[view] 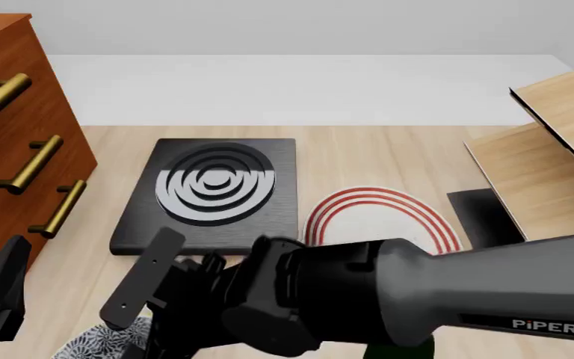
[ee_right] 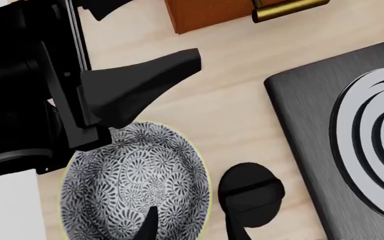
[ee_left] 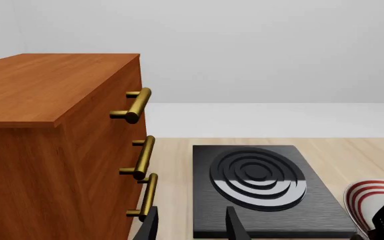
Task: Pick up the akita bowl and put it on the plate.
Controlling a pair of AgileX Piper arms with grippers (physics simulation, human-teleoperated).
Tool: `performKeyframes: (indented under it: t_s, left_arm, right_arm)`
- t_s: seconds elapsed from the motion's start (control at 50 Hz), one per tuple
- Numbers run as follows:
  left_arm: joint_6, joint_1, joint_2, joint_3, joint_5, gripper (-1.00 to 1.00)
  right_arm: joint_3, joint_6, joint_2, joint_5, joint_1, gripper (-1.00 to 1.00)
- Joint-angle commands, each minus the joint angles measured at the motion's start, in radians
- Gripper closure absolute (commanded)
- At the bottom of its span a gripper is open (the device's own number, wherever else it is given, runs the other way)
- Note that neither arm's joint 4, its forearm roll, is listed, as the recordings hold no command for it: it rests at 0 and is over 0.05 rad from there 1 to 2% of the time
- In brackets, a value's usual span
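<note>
My right gripper (ee_right: pixel 188 222) hangs spread over the akita bowl (ee_right: pixel 135 182), low in the wrist frame, 1 finger inside its rim, ready to pinch; the plate (view: pixel 382 217) waits center-right.

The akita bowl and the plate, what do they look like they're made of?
The akita bowl looks like glazed ceramic: a dense black-and-white floral print covers its inside, with a thin pale yellowish rim. The plate also looks like ceramic, smooth white with red concentric rings around its rim, though the right arm hides much of it. These are simulator renders, so the material is a guess from the look alone.
</note>
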Motion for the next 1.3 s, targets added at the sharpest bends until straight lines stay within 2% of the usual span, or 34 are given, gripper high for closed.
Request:
performKeyframes:
  t_s: [0.02, 0.46, 0.68, 1.3]
  left_arm:
    - [0.0, 0.0, 0.0, 0.0, 0.0, -1.0]
    - [0.0, 0.0, 0.0, 0.0, 0.0, -1.0]
    - [0.0, 0.0, 0.0, 0.0, 0.0, -1.0]
    - [0.0, 0.0, 0.0, 0.0, 0.0, -1.0]
  right_arm:
    - [0.023, 0.015, 0.03, -0.032, -0.004, -1.0]
    - [0.1, 0.055, 0.07, -0.114, 0.001, -1.0]
    - [0.111, 0.044, 0.092, -0.126, -0.021, -1.0]
    - [0.092, 0.042, 0.151, -0.126, -0.004, -1.0]
